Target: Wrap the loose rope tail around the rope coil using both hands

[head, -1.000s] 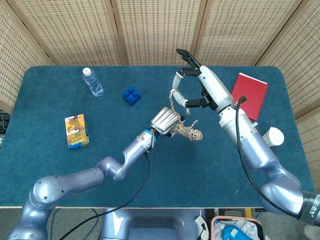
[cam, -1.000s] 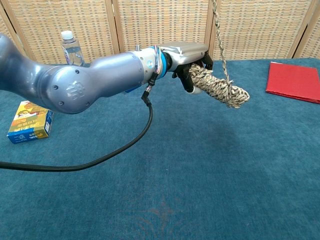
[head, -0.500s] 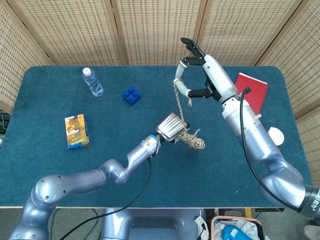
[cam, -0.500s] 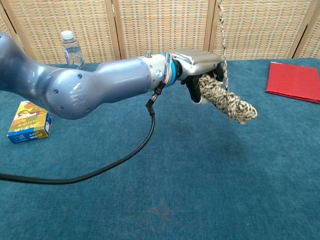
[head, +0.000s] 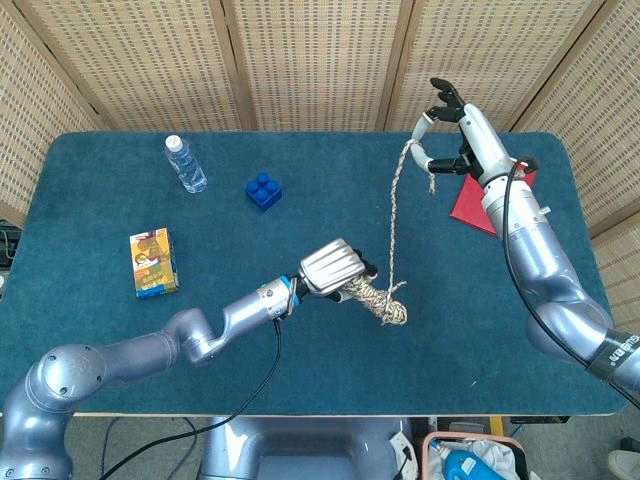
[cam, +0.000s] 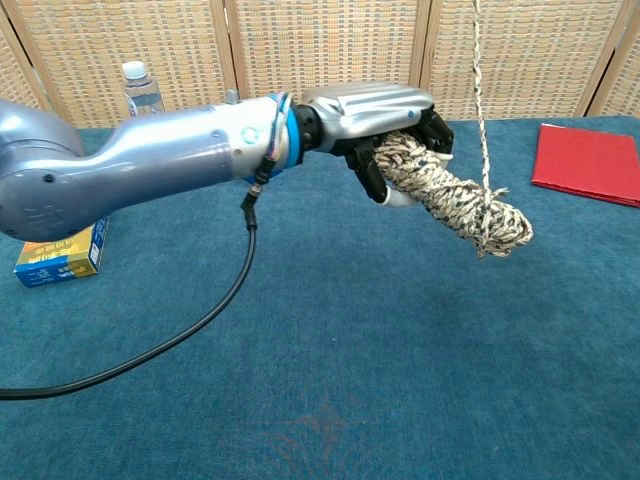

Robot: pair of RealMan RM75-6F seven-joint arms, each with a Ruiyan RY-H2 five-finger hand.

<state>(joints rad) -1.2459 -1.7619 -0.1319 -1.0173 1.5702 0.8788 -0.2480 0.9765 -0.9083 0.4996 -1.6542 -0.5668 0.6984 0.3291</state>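
My left hand (head: pixel 333 268) (cam: pixel 380 120) grips one end of the beige-and-brown rope coil (head: pixel 378 300) (cam: pixel 455 198) and holds it above the blue table. The coil's free end points right. From that end the loose rope tail (head: pixel 394 215) (cam: pixel 481 100) rises taut to my right hand (head: pixel 455 125), which pinches its top end high over the table's back right. A short frayed tip hangs below that pinch. The chest view shows only the tail, not the right hand.
A red notebook (head: pixel 480 205) (cam: pixel 587 162) lies at the back right, partly under my right arm. A blue toy block (head: pixel 263 191), a water bottle (head: pixel 186 164) (cam: pixel 143 97) and a small colourful box (head: pixel 153 263) (cam: pixel 60 250) sit on the left half. A white cup is hidden.
My right hand swung right and back, pulling the tail longer and taut. My left hand carried the coil nearer the front of the table.
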